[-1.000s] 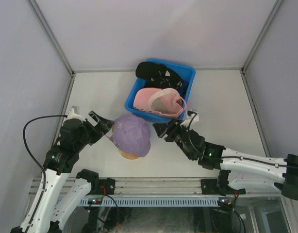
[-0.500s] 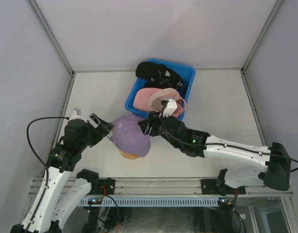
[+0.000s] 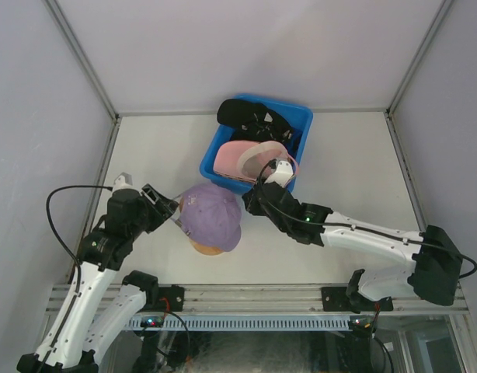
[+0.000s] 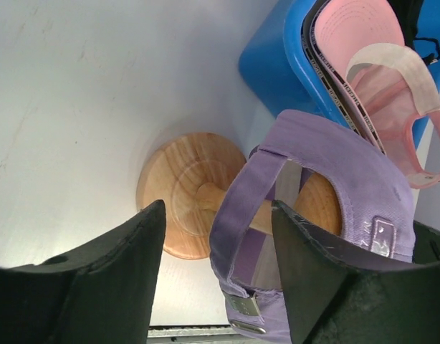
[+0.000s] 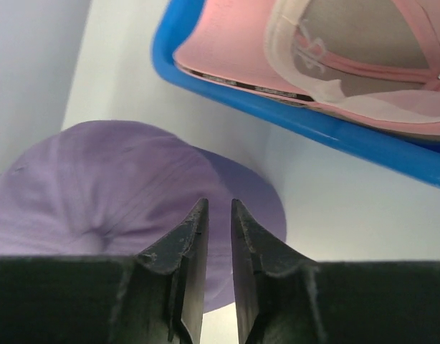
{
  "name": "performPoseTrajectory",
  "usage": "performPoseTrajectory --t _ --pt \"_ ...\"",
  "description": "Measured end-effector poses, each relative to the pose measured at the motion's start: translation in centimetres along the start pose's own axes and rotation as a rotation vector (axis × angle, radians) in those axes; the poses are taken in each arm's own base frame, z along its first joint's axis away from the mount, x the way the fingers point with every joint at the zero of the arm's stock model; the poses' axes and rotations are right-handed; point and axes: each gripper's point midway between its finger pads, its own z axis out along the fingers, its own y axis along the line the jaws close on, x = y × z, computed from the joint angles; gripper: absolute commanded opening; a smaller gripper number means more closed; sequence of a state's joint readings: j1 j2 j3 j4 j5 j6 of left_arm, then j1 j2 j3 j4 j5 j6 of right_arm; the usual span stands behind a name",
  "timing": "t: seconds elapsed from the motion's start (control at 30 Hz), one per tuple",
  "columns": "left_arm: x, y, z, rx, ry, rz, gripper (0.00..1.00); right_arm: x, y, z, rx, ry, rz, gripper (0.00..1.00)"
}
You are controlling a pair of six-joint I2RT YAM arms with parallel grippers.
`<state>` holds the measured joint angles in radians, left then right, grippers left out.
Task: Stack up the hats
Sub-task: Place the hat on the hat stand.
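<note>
Though crammed with pink cap (image 3: 250,159) and black cap (image 3: 242,115), bin (image 3: 210,158) at far centre. Near side, just beside: lavender cap (image 3: 211,216), seated on stand (image 4: 184,193). Left gripper (image 4: 218,208) wide, astride cap's rear strap. Right gripper (image 5: 215,204) narrow, tips over crown near brim; grip on cap unclear.

The top view looks steeply down from above and behind the arm bases, far enough to take in the whole tabletop (image 3: 355,171). The left wrist view looks close past the left tool (image 4: 218,215) at the lavender cap's (image 4: 335,165) back strap. The right wrist view skims past the right tool (image 5: 215,204) over its crown. All three share that cap, the blue bin (image 5: 335,132) and the pink cap (image 5: 227,43).
</note>
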<state>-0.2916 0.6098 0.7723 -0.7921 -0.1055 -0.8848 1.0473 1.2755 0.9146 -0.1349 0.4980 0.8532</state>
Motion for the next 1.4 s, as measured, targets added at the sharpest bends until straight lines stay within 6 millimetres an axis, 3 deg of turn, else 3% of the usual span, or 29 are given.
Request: performPoseTrajectory --t 0.23,0.43,0.83,1.17,1.4 --pt "0.3 0.7 0.3 -0.029 0.012 0.035 0.37 2.2 -2.9 3.5 0.088 0.075 -0.001 0.11" --pt "0.7 1.7 0.5 -0.063 0.021 0.063 0.27 3.7 -4.6 5.8 0.120 0.133 0.008 0.10" --pt "0.4 3.1 1.6 -0.139 0.029 0.110 0.25 3.2 -5.6 10.1 0.130 0.179 0.031 0.11" --pt "-1.0 4.3 3.0 -0.201 0.011 0.126 0.26 -0.9 -6.9 14.1 0.152 0.141 0.040 0.14" --pt "-1.8 3.2 3.7 -0.153 -0.011 0.134 0.29 -1.6 -6.3 14.2 0.133 0.149 0.020 0.26"
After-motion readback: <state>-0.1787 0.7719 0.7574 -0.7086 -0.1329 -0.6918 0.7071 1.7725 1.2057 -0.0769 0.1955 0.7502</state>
